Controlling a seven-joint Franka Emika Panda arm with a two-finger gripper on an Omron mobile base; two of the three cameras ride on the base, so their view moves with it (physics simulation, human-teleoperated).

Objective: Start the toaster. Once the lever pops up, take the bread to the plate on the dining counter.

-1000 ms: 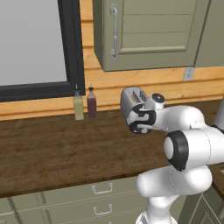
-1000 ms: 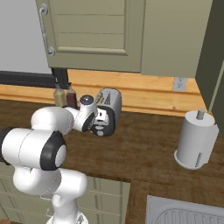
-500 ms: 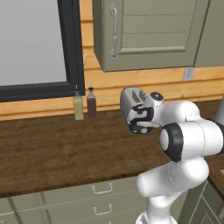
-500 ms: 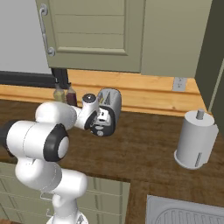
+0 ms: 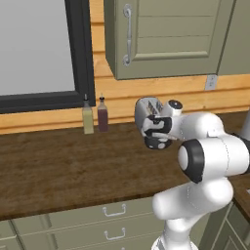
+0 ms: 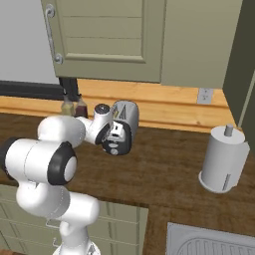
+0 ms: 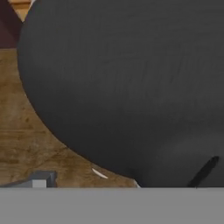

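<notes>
Hand view: toaster black end panel close ahead | toaster stands at counter rear by wall | gripper jaws fully spread, holding nothing | toaster rigid, smooth, likely slippery: press lever, don't grasp body

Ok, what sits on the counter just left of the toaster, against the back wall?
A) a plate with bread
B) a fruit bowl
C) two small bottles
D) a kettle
C: in the left base view two small bottles stand side by side at the wall, left of the toaster, on the counter.
</notes>
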